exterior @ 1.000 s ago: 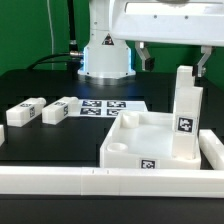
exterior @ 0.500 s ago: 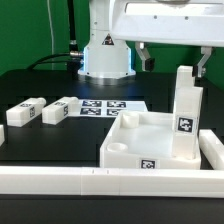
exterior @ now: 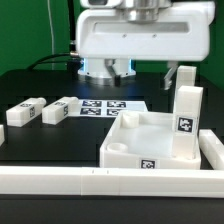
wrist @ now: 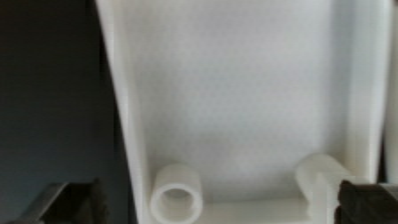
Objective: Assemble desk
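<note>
The white desk tabletop [exterior: 132, 145] lies rim-up at the exterior view's right, with two white legs [exterior: 186, 110] standing upright in its right corners. Two more legs [exterior: 26, 113] [exterior: 62, 110] lie on the black table at the exterior view's left. My gripper [exterior: 147, 72] hangs open above the tabletop's far side, holding nothing. In the wrist view the tabletop's inside [wrist: 240, 90] fills the picture, blurred. A round corner socket [wrist: 178, 197] shows between my dark fingertips [wrist: 71, 202], and my gripper [wrist: 222, 205] is still well above it.
The marker board [exterior: 108, 106] lies flat behind the tabletop. A long white border rail [exterior: 90, 181] runs along the front and turns up the exterior view's right side [exterior: 213, 150]. The robot base [exterior: 105, 68] stands at the back.
The hand has swung toward the exterior view's left and come lower, now filling the top of that view. Its jaws stay open. The desk parts have not moved.
</note>
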Controlling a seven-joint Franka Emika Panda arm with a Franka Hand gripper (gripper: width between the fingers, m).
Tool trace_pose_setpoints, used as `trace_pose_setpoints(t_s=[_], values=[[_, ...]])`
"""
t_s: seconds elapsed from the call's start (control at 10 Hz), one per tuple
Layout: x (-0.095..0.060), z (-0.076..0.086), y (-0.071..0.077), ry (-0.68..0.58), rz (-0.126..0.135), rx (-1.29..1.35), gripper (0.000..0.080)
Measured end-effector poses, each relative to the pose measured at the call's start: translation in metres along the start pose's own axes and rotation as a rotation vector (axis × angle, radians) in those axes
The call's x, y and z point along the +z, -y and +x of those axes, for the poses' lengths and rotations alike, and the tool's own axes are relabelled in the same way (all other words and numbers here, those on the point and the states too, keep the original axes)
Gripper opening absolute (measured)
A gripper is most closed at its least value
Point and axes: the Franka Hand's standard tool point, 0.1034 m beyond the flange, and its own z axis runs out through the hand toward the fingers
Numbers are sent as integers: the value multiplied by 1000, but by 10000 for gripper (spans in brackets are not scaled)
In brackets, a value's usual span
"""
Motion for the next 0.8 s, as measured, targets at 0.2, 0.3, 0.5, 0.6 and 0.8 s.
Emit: trace_pose_setpoints(t_s=[0.2, 0.3, 0.5, 0.6, 0.8], values=[[6, 2, -2, -8, -3, -2, 649], [5, 2, -2, -10, -3, -4, 649], [9, 3, -6, -17, -6, -36, 649], [26, 3, -23, -36, -17, -88, 649], [41, 1, -32, -30, -29, -95, 649]])
